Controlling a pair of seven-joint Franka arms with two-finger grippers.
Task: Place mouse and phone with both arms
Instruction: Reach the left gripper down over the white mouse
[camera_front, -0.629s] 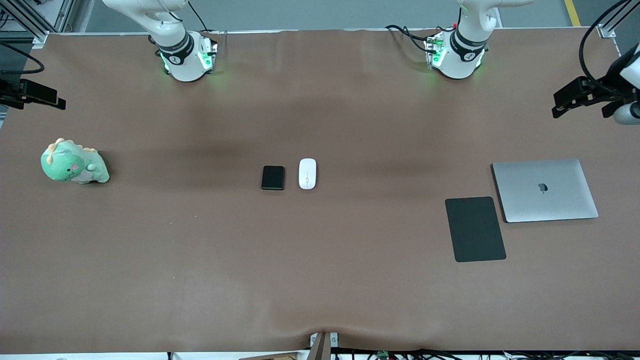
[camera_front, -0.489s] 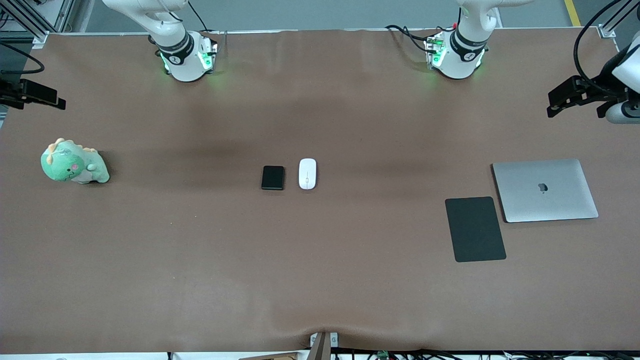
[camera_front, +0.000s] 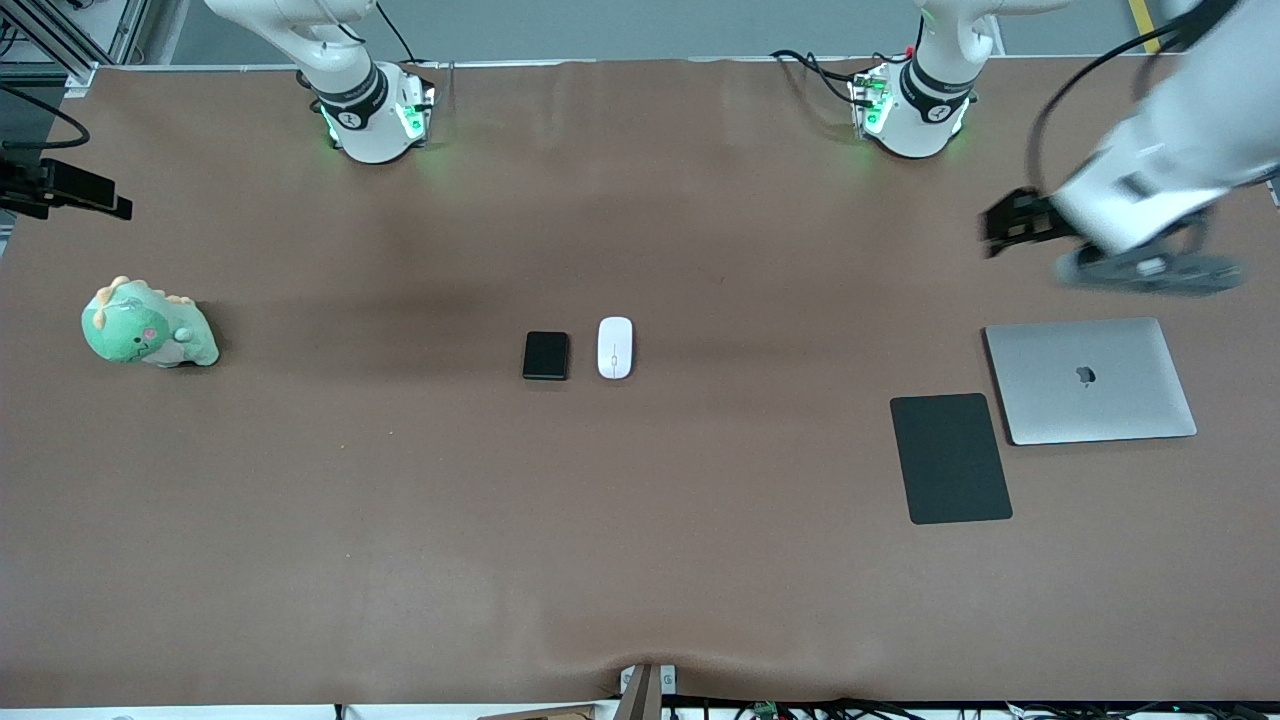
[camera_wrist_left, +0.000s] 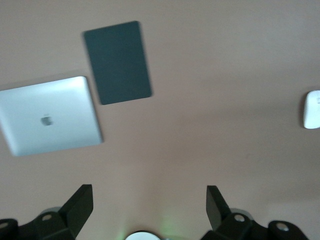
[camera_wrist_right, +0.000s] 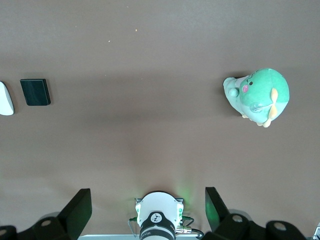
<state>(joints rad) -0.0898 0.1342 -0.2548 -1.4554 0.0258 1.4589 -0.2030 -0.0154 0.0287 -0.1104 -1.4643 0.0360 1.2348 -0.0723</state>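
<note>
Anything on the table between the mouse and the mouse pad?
Nothing: in the front view only bare brown table lies between the mouse and the mouse pad.

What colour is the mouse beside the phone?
White; the mouse shows best in the front view.

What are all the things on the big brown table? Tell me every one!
mouse: one, white, mid-table, beside the phone, toward the left arm's end.
phone: one, black, mid-table.
mouse pad: one, black, flat, beside the laptop, nearer the front camera.
laptop: one, silver, closed, at the left arm's end.
dinosaur plush: one, green, at the right arm's end.
table: one, brown.
left gripper: one, black, open, up over the table by the laptop.
right gripper: one, black, open, empty, high over the table.
</note>
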